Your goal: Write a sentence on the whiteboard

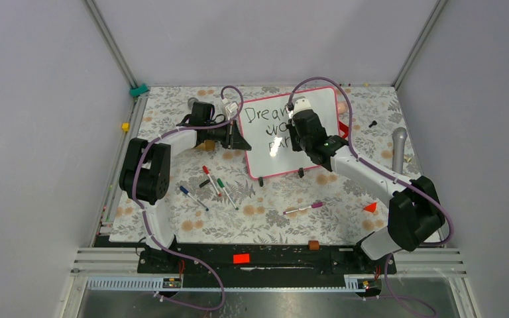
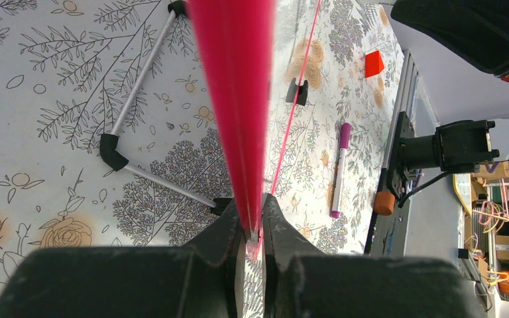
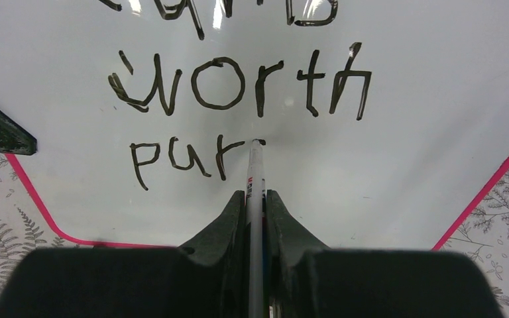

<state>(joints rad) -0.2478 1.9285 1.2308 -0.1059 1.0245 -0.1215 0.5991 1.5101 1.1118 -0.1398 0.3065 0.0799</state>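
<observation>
While the marker tip sits on the board, right claw (image 3: pixel 255 199): closed tight on a thin white marker (image 3: pixel 255 173), which runs straight out between the two fingers.
Marker tip: touching the board surface just right of the "r" in "pur".
Whiteboard (image 1: pixel 265 162): far centre of the counter (image 1: pixel 172 222), pink-red frame, propped on two black feet (image 1: pixel 260 180) at its near edge.
Sentence (image 3: pixel 238 89): black handwriting. The right wrist view shows the bottom of a top line cut off by the frame edge, then "worth", then "pur". From above, "Drea" reads on the top line and the arm hides the rest.
Left claw (image 2: pixel 255 222): pinched shut on the board's left frame edge. The wrist view sees the board edge-on, as a red strip running away from the fingers.
Right arm: reaches in from the near right and crosses over the right half of the board.
Loose pens: red-capped pen (image 1: pixel 209 179), green-capped pen (image 1: pixel 226 193) and blue pen (image 1: pixel 192 197) lie near-left of the board, close together.
Purple pen (image 1: pixel 303 209): near-centre, apart from the others, near of the board.
Orange wedge (image 1: pixel 370 207): near-right of the board, beside the right arm.
Grey cylinder (image 1: pixel 399 149): right edge of the counter, well apart from the board.
Yellow cube (image 1: pixel 125 126): at the left edge of the counter.
</observation>
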